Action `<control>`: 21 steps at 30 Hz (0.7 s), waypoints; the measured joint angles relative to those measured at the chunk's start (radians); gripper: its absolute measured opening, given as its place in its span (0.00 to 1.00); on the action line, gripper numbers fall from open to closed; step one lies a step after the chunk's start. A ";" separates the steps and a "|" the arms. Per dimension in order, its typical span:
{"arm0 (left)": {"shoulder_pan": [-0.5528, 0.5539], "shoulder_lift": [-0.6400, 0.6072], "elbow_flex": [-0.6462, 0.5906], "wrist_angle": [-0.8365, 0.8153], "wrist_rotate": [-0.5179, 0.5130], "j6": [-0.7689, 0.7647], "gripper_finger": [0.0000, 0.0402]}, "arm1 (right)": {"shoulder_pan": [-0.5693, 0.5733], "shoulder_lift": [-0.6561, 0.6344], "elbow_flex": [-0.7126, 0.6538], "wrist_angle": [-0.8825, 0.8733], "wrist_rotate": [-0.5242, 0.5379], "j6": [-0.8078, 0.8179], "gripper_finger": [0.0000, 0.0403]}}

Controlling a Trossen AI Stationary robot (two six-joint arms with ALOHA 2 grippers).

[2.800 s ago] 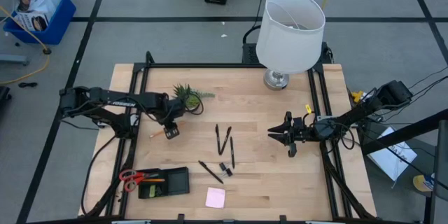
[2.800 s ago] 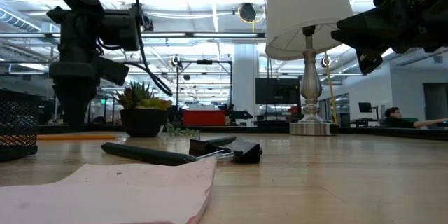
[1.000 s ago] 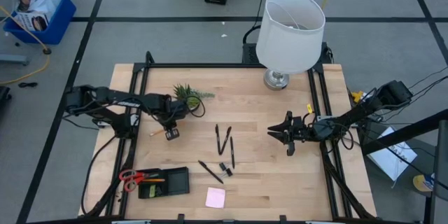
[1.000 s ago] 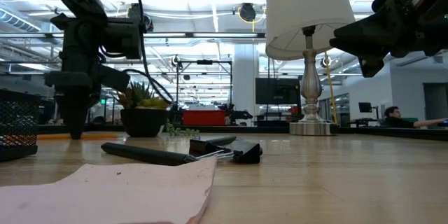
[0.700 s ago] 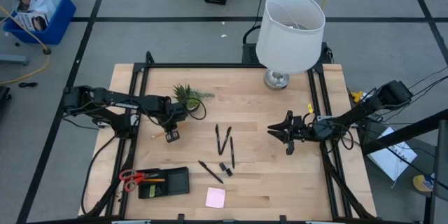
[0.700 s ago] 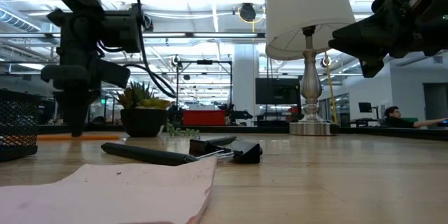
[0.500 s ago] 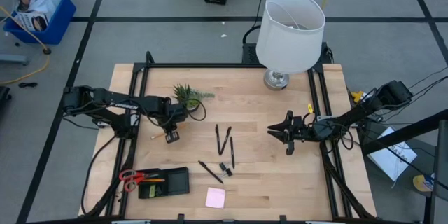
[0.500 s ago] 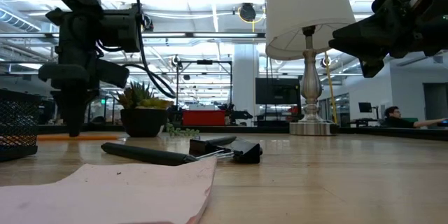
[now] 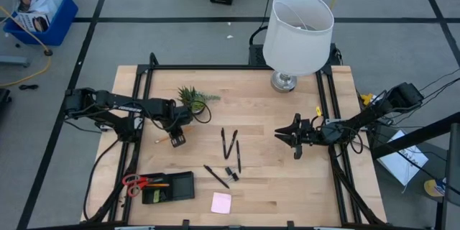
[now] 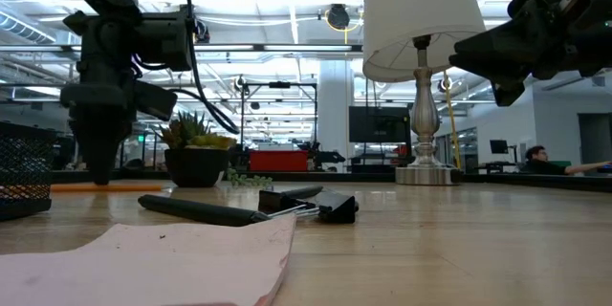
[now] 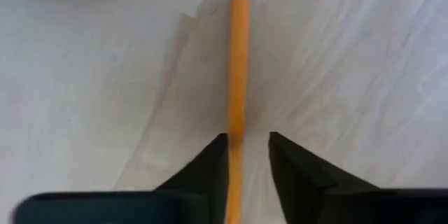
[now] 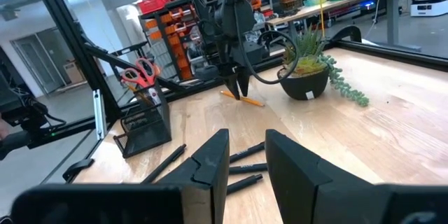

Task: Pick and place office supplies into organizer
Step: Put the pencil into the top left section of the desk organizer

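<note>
High view: left gripper (image 9: 175,139) points down at the wooden table (image 9: 287,187), just in front of the potted plant (image 9: 192,99), over an orange pencil (image 9: 162,138) that is partly covered by it. Right gripper (image 9: 291,141) hovers at the right side, well apart from the three black pens (image 9: 230,144) at mid-table. Organizer (image 9: 169,187) sits at the near left with red scissors (image 9: 135,182) at its left end; pink pad (image 9: 221,203) near the front edge; a fourth pen and a clip (image 9: 228,173) lie between. White lamp (image 9: 297,21) at the back.

Low view: left gripper (image 10: 96,167) hangs tip-down, fingers reading as one dark point here. Pencil (image 10: 105,187) lies flat behind it. Pink pad (image 10: 153,263) fills the foreground, cut off by the frame. A workshop room lies beyond, with a person seated far right.

Left wrist view: pencil (image 11: 239,63) runs straight between the two fingers (image 11: 207,164), alongside one of them with a gap on the other side; fingers slightly parted, not clamped. Contact hard to judge.

Right wrist view: right gripper (image 12: 245,155) fingers parted a little, holding nothing. Pens (image 12: 241,161) lie ahead; mesh organizer (image 12: 143,122) with scissors (image 12: 140,73) stands farther off.
</note>
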 joint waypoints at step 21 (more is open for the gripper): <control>-0.090 0.119 0.009 0.129 -0.088 -0.020 0.03 | 0.000 0.000 0.000 -0.007 0.001 0.004 0.22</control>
